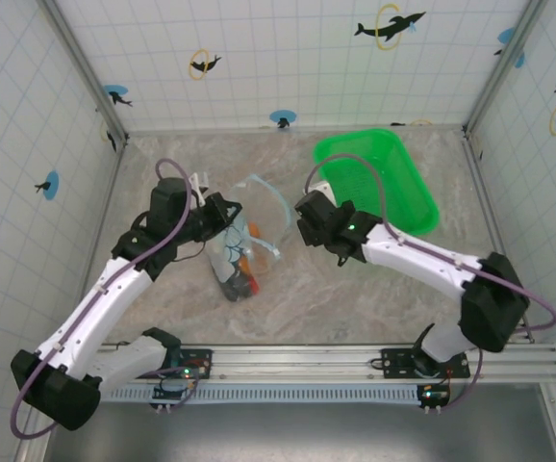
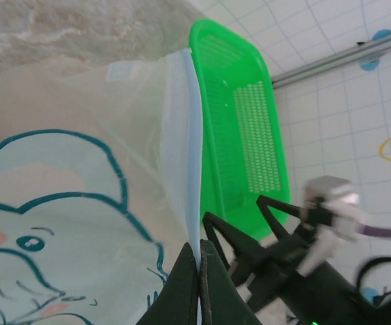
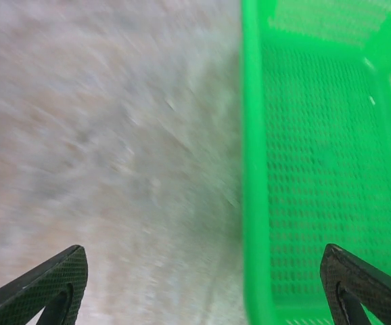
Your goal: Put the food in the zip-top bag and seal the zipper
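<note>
Clenching the left tool (image 2: 200, 274) on the light blue zipper (image 2: 190, 169) of the zip-top bag (image 2: 60, 203), bottom centre of the left wrist frame. Holding the right tool (image 3: 203, 271) released, grasping nothing, above the table (image 3: 114, 135) beside the green basket (image 3: 317, 169). Showing the food (image 1: 242, 274) bunched inside the bag, centre of the top frame.

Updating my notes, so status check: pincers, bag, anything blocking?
Left pincer shut on zipper. Right pincer open, empty, near green basket. Food inside zip-top bag, mouth looks open. Basket apart from bag.
</note>
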Robot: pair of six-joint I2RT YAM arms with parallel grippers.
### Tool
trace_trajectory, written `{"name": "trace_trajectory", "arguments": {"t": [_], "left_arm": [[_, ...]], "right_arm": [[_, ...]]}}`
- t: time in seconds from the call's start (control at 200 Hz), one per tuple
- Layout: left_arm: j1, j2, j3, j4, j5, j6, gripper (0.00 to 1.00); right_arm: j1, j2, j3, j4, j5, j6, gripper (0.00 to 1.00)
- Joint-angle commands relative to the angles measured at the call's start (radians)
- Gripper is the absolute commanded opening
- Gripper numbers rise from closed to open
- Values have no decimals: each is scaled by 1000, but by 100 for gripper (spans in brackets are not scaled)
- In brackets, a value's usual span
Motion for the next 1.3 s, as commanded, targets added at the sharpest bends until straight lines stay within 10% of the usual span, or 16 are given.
{"name": "trace_trajectory", "arguments": {"t": [0.0, 0.33, 0.936, 1.126, 1.201, 1.296], "left_arm": [[-15, -34, -155, 175, 58, -132, 0], [-104, -181, -486, 544, -118, -268, 0], [-173, -69, -285, 337, -50, -7, 0], [-173, 16, -185, 246, -39, 78, 0], [-173, 22, -137, 203, -67, 124, 15], [-173, 5, -57, 144, -122, 218, 42]], "right_arm": [[-21, -104, -46, 98, -184, -9, 88], [13, -247, -191, 197, -641, -63, 81], [45, -87, -79, 98, -873, -305, 65], [46, -5, -9, 105, -982, -304, 20], [42, -3, 7, 129, -985, -266, 1], [23, -12, 34, 166, -963, -161, 0]]}}
